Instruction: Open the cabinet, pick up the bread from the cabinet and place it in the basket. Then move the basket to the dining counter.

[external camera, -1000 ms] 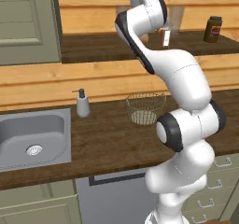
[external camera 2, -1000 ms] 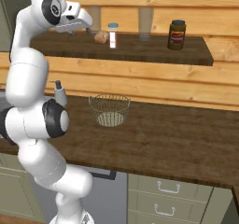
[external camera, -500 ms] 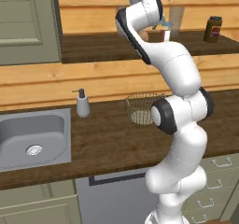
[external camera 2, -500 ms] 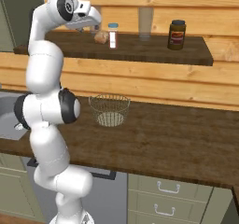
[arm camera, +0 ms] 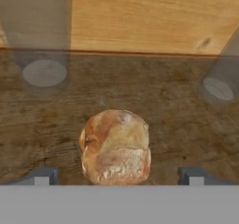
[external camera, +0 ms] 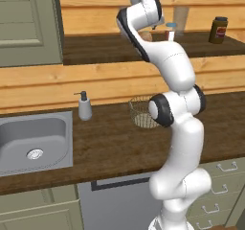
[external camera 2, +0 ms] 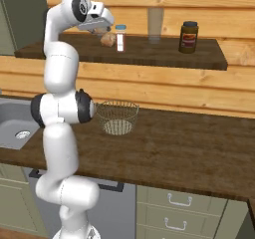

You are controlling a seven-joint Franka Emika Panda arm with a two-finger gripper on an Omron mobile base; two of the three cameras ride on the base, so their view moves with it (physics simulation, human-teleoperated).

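Observation:
The grey-green cabinet stands shut, and the open dark wood shelf [external camera 2: 149, 58] to its right is bare to view. The bread [arm camera: 115, 146], a tan-brown bun, lies on that shelf [arm camera: 177, 115] just left of a white shaker [external camera 2: 120, 38]. My gripper [arm camera: 117, 177] is open, one fingertip on each side of the bun and apart from it. From the side the gripper [external camera 2: 102, 26] hovers over the bread [external camera 2: 107, 39]. The wire basket [external camera 2: 117, 117] sits empty on the worktop below, partly behind my arm as the basket [external camera: 140, 112]. The dining counter is out of view.
A tall glass [external camera 2: 155, 24] and a dark jar [external camera 2: 188, 36] stand further right on the shelf. A soap dispenser [external camera: 84, 106] and a steel sink [external camera: 31, 143] lie at the worktop's left. Drawers [external camera 2: 174, 208] sit under the worktop.
The hand has crept a little right along the shelf, closer to the bun, while the arm's lower links have straightened up. Bread and basket have stayed put.

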